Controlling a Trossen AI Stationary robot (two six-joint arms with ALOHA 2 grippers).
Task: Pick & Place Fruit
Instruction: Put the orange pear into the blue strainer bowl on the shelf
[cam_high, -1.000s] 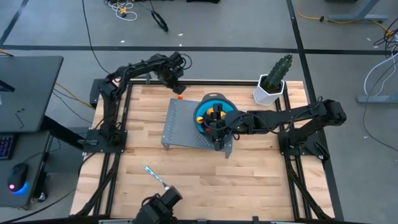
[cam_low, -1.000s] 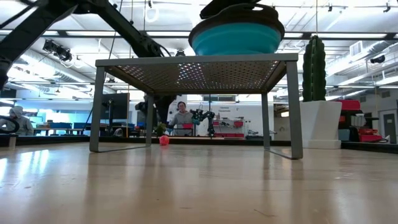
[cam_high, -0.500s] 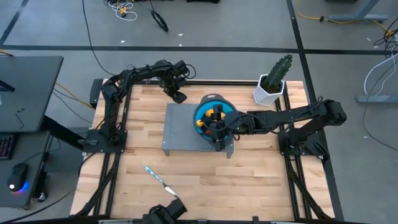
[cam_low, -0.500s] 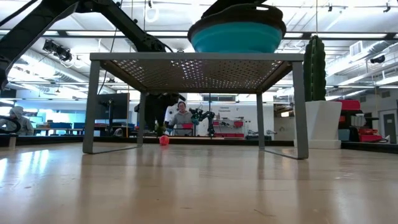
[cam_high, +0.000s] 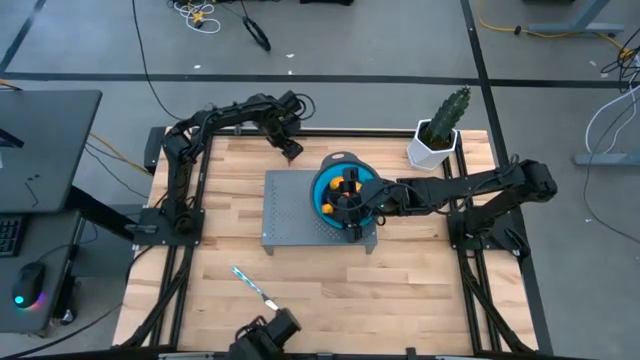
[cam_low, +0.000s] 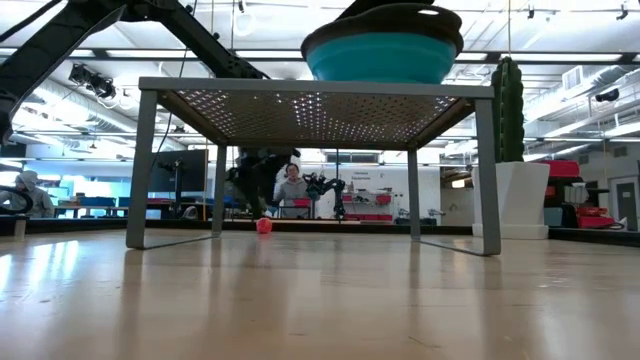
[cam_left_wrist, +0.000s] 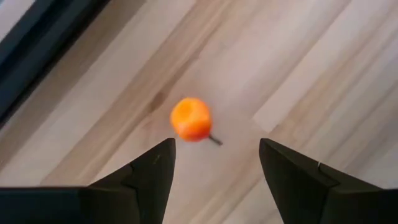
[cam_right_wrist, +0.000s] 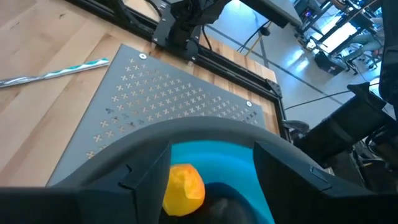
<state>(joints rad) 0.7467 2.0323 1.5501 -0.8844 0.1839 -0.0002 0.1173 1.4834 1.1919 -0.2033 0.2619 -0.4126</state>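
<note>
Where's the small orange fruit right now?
The small orange fruit lies on the wooden table at its far edge, just ahead of the open left gripper.

My left pincer (cam_left_wrist: 214, 163) has dropped low over the small orange fruit (cam_left_wrist: 191, 119), fingers spread. The grey perforated stand (cam_high: 290, 205) has shifted slightly on the table.

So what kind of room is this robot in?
Probably a robotics lab or workshop. The pale wooden table sits in a black metal frame, loose cables lie on the grey floor, and the low view shows a big hall with more equipment and a person far behind.
</note>
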